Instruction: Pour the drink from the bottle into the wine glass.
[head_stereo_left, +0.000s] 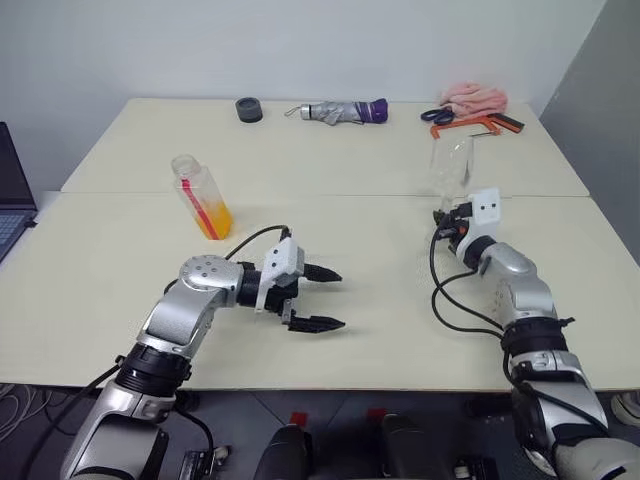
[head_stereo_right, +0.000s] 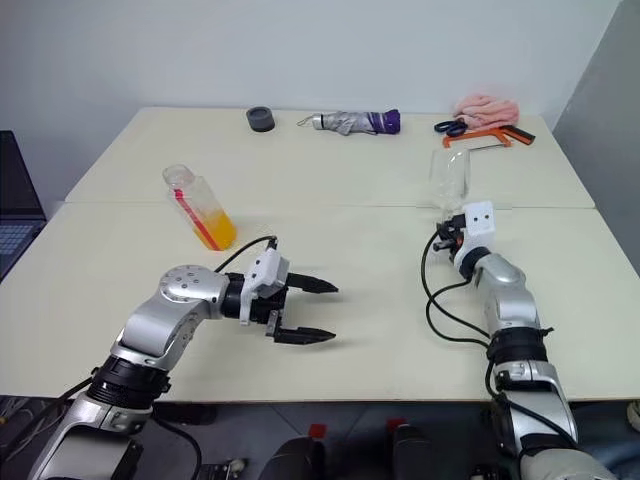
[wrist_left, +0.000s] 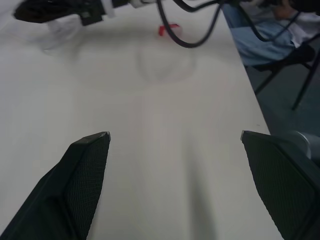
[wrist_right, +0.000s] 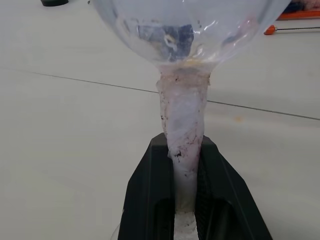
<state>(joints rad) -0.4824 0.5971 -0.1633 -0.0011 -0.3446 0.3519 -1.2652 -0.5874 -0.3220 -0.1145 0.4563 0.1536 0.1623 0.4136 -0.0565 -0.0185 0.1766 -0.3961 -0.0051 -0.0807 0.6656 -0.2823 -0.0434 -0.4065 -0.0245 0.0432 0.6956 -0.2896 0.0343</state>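
The bottle (head_stereo_left: 201, 196) stands tilted on the left part of the table, uncapped, with the orange drink (head_stereo_left: 214, 220) filling its lower end. The clear wine glass (head_stereo_left: 451, 167) stands upright at the right, its bowl empty. My right gripper (wrist_right: 184, 197) is shut on the wine glass's taped stem (wrist_right: 183, 125), and in the head views the gripper (head_stereo_left: 450, 217) sits just below the bowl. My left gripper (head_stereo_left: 318, 298) is open in front of the bottle and to its right, pointing right, with nothing between its fingers (wrist_left: 87, 165).
At the table's far edge lie a dark round cap (head_stereo_left: 248, 109), a folded umbrella (head_stereo_left: 344, 111), scissors (head_stereo_left: 436, 116), an orange tool (head_stereo_left: 478, 124) and a pink cloth (head_stereo_left: 474, 97). A laptop (head_stereo_left: 12, 195) sits at the left. A seam (head_stereo_left: 320, 194) runs across the table (head_stereo_left: 330, 250).
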